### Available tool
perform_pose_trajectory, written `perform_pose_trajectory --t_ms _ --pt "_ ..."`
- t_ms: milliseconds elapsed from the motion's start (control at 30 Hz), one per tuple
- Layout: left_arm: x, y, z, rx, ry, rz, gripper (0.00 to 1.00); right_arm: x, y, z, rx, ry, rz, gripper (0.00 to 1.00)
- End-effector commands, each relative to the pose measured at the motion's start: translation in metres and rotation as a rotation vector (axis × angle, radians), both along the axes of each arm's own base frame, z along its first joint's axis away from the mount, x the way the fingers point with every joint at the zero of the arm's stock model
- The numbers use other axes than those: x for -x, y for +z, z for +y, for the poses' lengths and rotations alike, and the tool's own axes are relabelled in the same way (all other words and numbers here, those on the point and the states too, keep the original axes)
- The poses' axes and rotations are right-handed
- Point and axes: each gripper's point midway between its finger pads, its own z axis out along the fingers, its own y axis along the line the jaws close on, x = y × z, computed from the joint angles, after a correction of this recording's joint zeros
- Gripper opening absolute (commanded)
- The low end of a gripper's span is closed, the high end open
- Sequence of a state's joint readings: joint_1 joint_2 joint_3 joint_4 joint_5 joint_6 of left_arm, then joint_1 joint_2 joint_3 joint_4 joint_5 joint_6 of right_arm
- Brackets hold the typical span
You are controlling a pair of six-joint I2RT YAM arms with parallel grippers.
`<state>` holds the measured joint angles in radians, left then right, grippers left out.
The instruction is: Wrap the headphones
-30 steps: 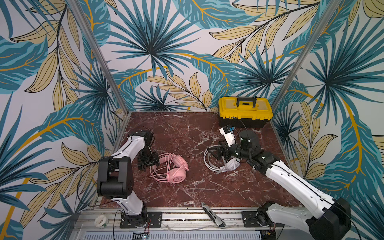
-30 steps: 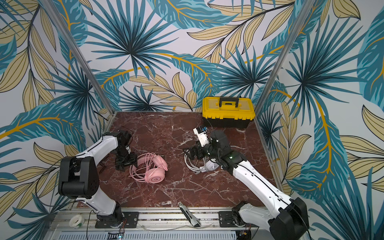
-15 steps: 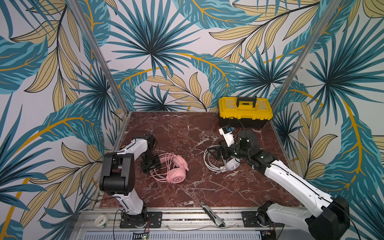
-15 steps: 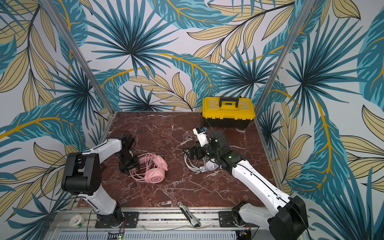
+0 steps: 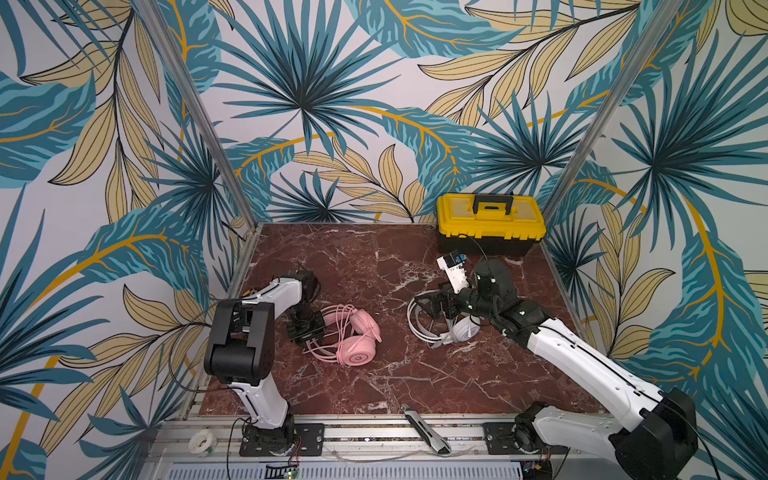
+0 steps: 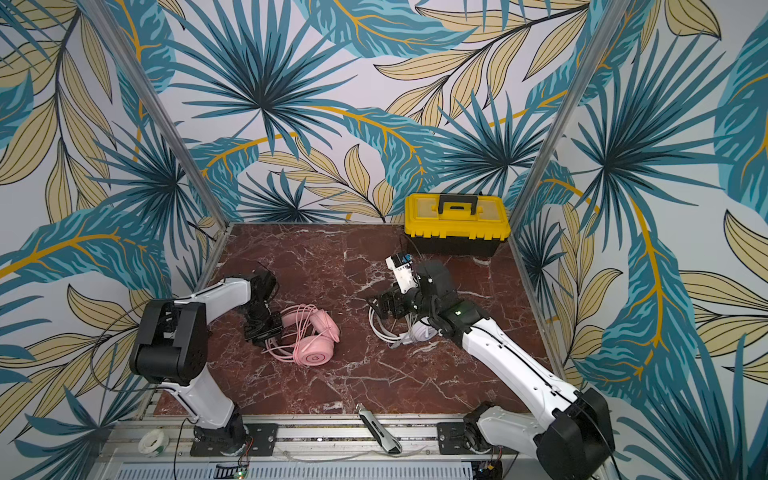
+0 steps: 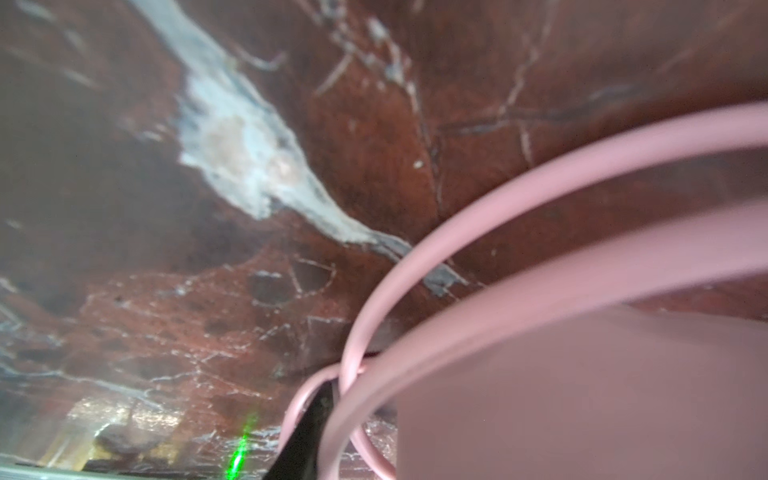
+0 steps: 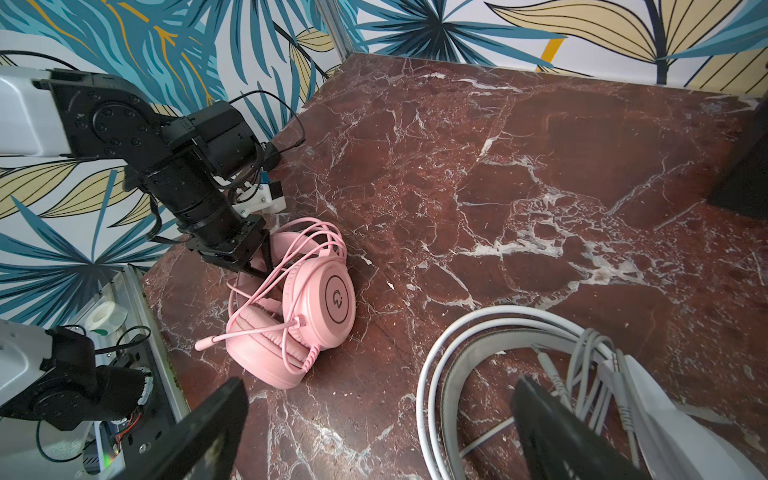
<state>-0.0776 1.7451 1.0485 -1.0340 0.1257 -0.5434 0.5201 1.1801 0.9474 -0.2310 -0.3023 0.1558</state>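
Pink cable at L pincer; R pincer wide at white headset.

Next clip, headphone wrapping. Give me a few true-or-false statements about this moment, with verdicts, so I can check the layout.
1. The pink headphones lie right beside the left gripper. True.
2. The right gripper is shut on the white headphones. False: its jaws stand wide open at that headset.
3. The yellow toolbox stands closed at the back of the table. True.
4. The utility knife lies on the marble next to the pink headset. False: it lies on the metal rail in front of the table.
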Motion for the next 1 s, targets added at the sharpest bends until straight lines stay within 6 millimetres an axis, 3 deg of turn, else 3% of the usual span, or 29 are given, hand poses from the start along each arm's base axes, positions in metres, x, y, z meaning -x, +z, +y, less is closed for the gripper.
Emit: perform_pose_trajectory --t_ms 0,433,967 --pt "-0.010 -0.004 -0.005 0.009 0.026 -0.039 0.34 0.002 -0.006 -0.002 0.026 -0.005 0.013 1.00" --pt "-0.040 -0.006 -0.015 0.042 0.038 -0.079 0.23 0.002 -0.008 -0.005 0.035 -0.019 0.009 1.00" --pt "-0.087 -0.005 -0.030 0.065 -0.011 -0.127 0.22 0.001 -0.020 -0.009 0.067 -0.030 0.024 1.00"
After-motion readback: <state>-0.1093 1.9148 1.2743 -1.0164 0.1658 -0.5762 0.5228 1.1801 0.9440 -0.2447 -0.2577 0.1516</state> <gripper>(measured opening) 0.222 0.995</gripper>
